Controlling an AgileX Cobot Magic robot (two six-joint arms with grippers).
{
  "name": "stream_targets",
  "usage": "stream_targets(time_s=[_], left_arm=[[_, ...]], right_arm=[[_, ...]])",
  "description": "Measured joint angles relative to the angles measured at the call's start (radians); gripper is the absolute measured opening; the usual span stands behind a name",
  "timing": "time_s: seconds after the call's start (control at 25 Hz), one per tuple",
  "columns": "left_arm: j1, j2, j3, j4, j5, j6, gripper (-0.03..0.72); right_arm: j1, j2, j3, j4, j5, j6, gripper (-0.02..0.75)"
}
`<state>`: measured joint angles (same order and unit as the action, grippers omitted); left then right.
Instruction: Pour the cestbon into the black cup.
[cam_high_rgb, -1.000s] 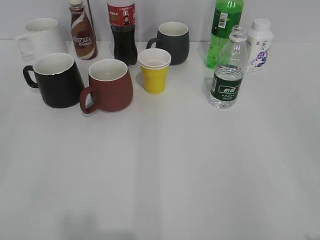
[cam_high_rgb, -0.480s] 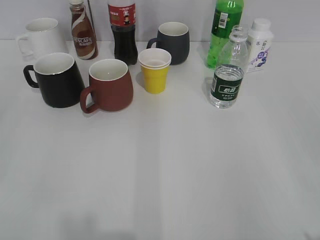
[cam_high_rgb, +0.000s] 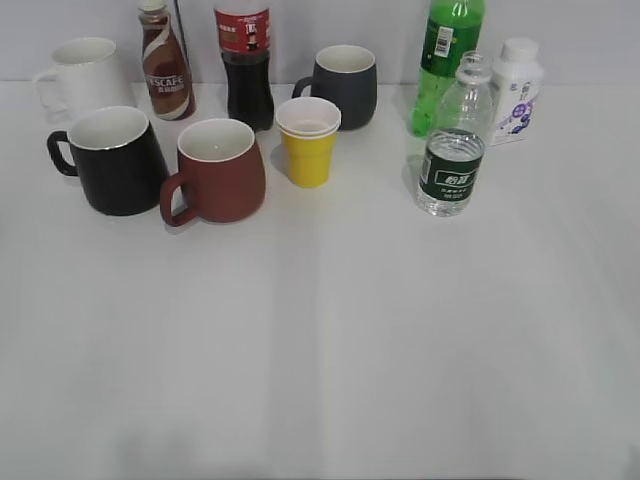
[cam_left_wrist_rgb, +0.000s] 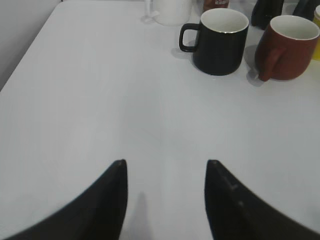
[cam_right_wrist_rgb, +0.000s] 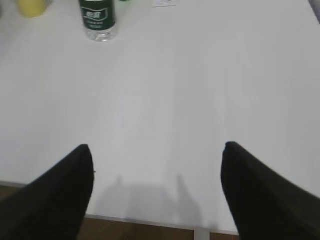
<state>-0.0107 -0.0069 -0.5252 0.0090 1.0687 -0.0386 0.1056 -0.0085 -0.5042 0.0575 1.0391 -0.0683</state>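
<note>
The cestbon (cam_high_rgb: 452, 150), a clear ribbed bottle with a dark green label, stands upright at the right rear of the white table; its lower part shows at the top of the right wrist view (cam_right_wrist_rgb: 97, 19). The black cup (cam_high_rgb: 112, 160), glossy with a white inside, stands at the left rear with its handle to the left, and shows in the left wrist view (cam_left_wrist_rgb: 220, 40). My left gripper (cam_left_wrist_rgb: 165, 162) is open and empty, well short of the cup. My right gripper (cam_right_wrist_rgb: 157, 146) is open and empty near the table's front edge. Neither gripper shows in the exterior view.
A brown-red mug (cam_high_rgb: 215, 170) stands right of the black cup. Stacked yellow cup (cam_high_rgb: 308, 140), dark grey mug (cam_high_rgb: 345, 85), cola bottle (cam_high_rgb: 245, 60), coffee bottle (cam_high_rgb: 165, 60), white mug (cam_high_rgb: 82, 75), green soda bottle (cam_high_rgb: 445, 60) and white milk bottle (cam_high_rgb: 517, 90) line the back.
The exterior picture shifts very slightly; the objects stand as before. The faint shadows at the front edge of the table have faded.
</note>
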Motion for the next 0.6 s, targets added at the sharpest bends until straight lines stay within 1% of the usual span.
stream_targets(time_s=[0.36, 0.6], left_arm=[[0.006, 0.000, 0.000, -0.001, -0.001, 0.000, 0.348], [0.006, 0.000, 0.000, 0.000, -0.001, 0.000, 0.323]], right_arm=[[-0.080, 0.000, 0.000, 0.004, 0.000, 0.000, 0.592], [-0.087, 0.000, 0.000, 0.008, 0.000, 0.000, 0.592]])
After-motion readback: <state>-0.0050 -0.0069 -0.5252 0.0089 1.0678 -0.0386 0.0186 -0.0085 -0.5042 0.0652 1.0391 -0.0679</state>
